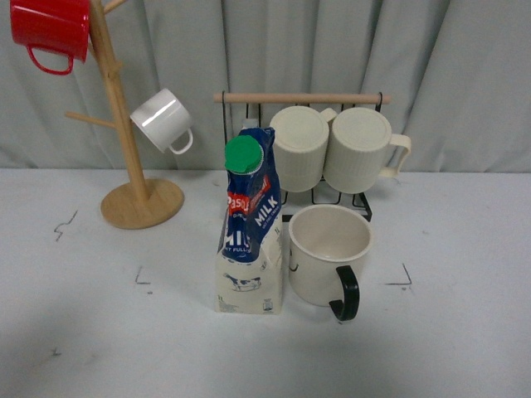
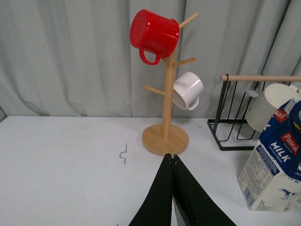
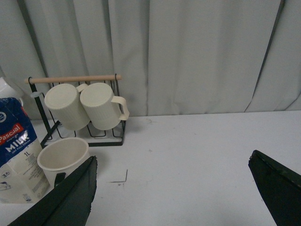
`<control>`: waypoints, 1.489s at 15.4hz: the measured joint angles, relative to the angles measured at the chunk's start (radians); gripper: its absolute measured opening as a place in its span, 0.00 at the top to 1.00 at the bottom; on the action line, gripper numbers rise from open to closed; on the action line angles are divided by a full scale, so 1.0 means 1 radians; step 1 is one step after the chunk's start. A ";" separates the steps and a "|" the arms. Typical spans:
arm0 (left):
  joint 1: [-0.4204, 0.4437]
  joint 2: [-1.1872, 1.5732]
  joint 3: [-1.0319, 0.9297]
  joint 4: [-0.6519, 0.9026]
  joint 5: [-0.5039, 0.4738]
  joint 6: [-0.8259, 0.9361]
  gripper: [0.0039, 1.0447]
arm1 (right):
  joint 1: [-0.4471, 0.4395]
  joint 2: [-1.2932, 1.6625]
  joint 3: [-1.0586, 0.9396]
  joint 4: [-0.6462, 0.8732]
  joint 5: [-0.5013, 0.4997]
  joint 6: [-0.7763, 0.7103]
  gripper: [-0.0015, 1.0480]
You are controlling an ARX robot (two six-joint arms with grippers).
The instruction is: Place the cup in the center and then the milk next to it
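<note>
The cream cup [image 1: 328,253] with a black loop handle stands upright on the pale grey center patch [image 1: 174,286], between the black corner marks. The milk carton [image 1: 249,228], blue top and green cap, stands upright right beside it on its left, nearly touching. Both also show in the right wrist view: the cup [image 3: 63,155] and the milk [image 3: 19,150]. The milk shows at the edge of the left wrist view [image 2: 277,160]. Neither arm shows in the front view. My left gripper [image 2: 172,157] is shut and empty above the table. My right gripper [image 3: 171,162] is open and empty, to the right of the cup.
A wooden mug tree [image 1: 124,124] with a red mug [image 1: 51,29] and a small white mug [image 1: 163,120] stands at the back left. A black wire rack [image 1: 365,203] holds two ribbed cream mugs [image 1: 332,148] just behind the cup. A grey curtain hangs behind.
</note>
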 joint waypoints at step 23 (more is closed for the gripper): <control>0.000 -0.341 0.000 -0.343 0.000 0.000 0.06 | 0.000 0.000 0.000 0.000 0.000 0.000 0.06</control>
